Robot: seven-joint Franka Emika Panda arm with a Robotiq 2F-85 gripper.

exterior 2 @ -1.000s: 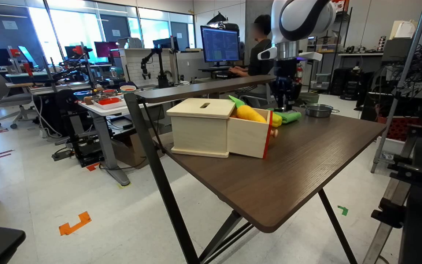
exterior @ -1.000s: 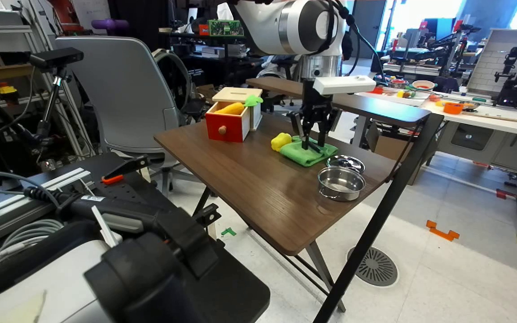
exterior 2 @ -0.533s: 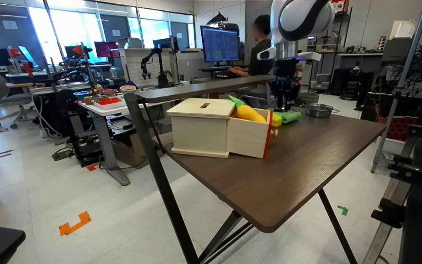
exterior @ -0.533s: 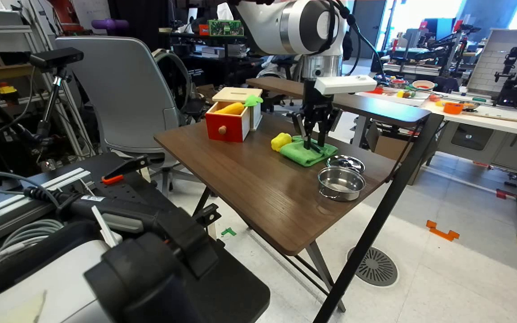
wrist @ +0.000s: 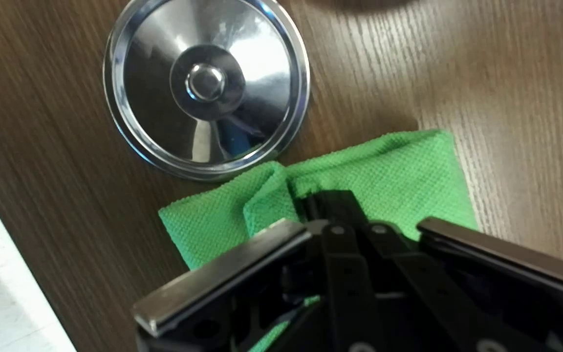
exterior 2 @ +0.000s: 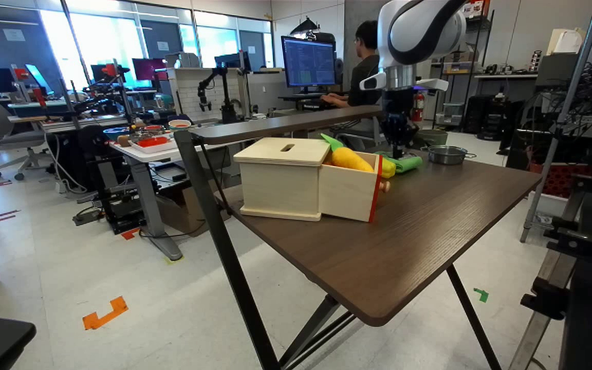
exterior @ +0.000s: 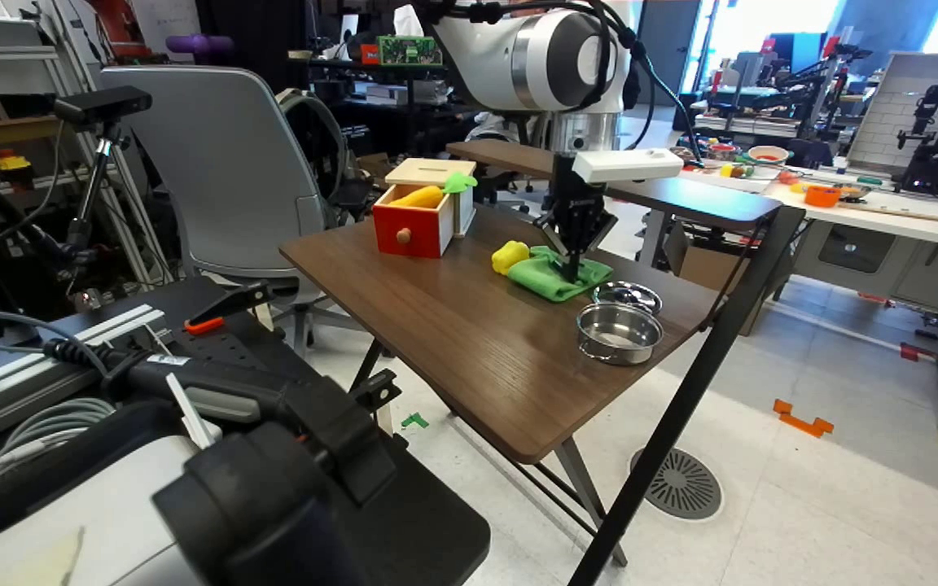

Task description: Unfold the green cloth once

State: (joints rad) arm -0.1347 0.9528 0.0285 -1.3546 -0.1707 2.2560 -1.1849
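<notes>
Moved: black two-finger gripper (exterior: 572, 273) dropped a touch and its fingers came together vs half a second ago | grip: looks clamped on a bunched-up bit of the folded bright green fabric cloth (exterior: 546, 282) | cloth: on the brown wood-grain table (exterior: 469, 325), between a lumpy yellow thing (exterior: 510, 257) and a round shiny metal lid (wrist: 205, 83)

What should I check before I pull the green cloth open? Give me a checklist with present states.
1. Gripper shut: ok.
2. Green cloth held: cannot tell; it bunches beside the gripper, but the grip itself is hidden.
3. Just the top layer caught: cannot tell.
4. Metal lid well away: not ok; right by the cloth's edge.
5. Yellow object well away: not ok; close beside the cloth.
6. Metal bowl apart from cloth: ok, visible gap.
</notes>
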